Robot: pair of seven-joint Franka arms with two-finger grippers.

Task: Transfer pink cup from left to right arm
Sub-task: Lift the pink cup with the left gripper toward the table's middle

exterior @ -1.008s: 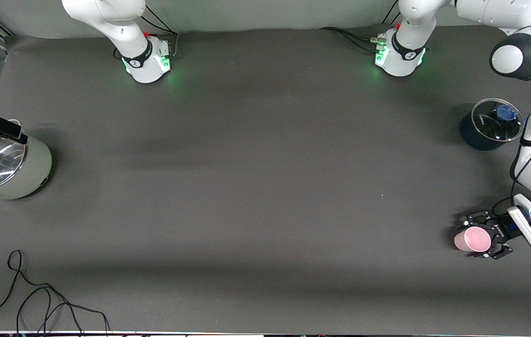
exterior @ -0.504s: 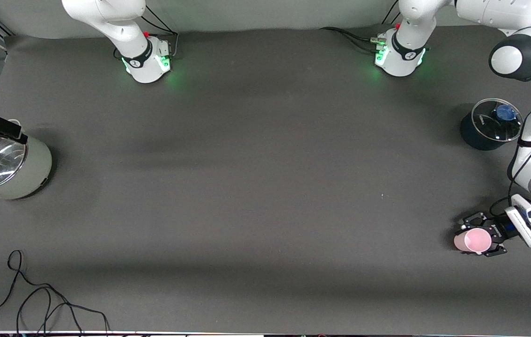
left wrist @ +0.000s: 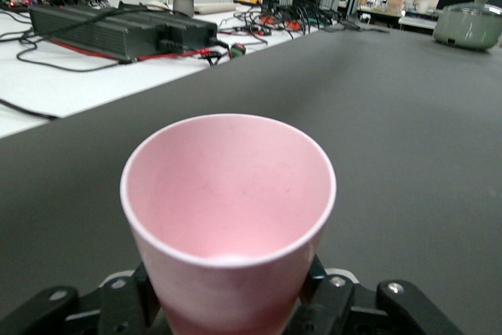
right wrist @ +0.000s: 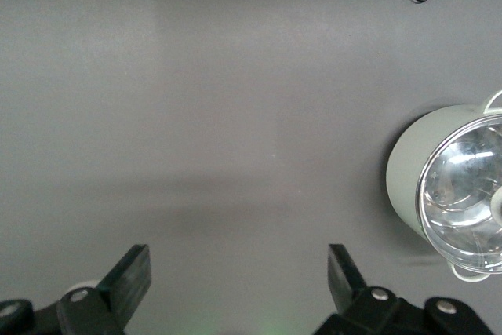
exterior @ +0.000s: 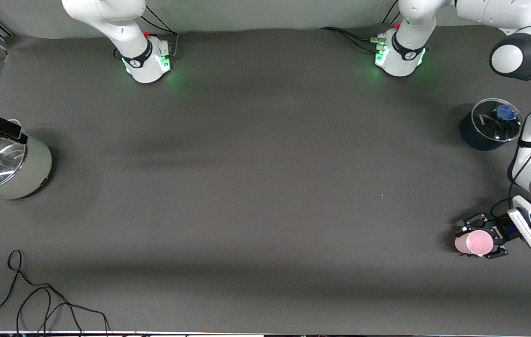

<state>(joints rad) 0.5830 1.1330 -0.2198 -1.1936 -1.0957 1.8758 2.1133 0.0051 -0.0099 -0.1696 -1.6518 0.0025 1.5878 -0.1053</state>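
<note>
The left gripper (exterior: 481, 243) is clamped on the pink cup (exterior: 474, 243) low over the dark grey worktop (exterior: 265, 187), at the left arm's end and toward the edge nearest the front camera. In the left wrist view the pink cup (left wrist: 227, 217) fills the frame, its open mouth turned toward the lens and its inside bare, with the black fingers (left wrist: 333, 300) pressed against its lower wall on either side. A dark blue pot (exterior: 483, 131) under a glass lid with a blue knob stands at the same end of the worktop, farther from the front camera than the cup and well apart from it. At the right arm's end sits a pale green pot (exterior: 26, 173) with a shiny glass lid. The right gripper (right wrist: 239, 280) waits high above the worktop with its fingers spread wide and nothing between them, the pale green pot (right wrist: 416, 186) showing below it. A loose black cable (exterior: 45, 304) lies coiled near the front edge.
</note>
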